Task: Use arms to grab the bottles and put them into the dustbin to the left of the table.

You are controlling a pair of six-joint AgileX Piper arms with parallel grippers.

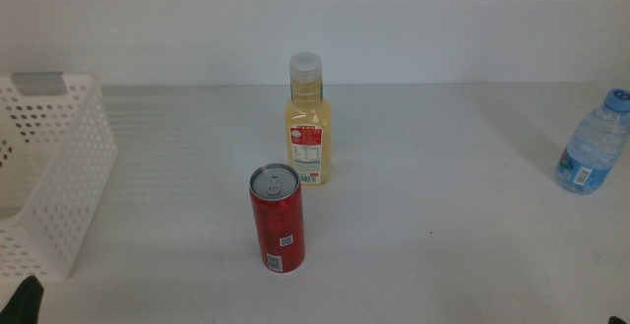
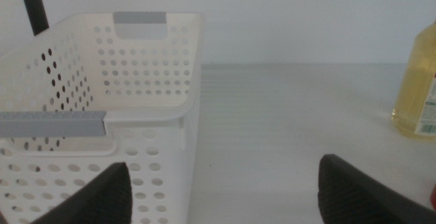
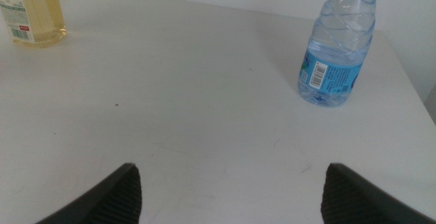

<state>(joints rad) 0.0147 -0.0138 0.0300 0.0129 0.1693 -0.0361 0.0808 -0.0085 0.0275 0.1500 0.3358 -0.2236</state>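
Water bottle (image 1: 594, 144) cropped (right edge).

The left gripper (image 2: 221, 190) is waiting raised above the table, its two dark jaws spread wide apart with nothing between them; only a dark tip of it is showing at the middle view's bottom left corner (image 1: 25, 299); the right gripper (image 3: 228, 193) is likewise holding its jaws wide open and empty, sitting outside the middle view.
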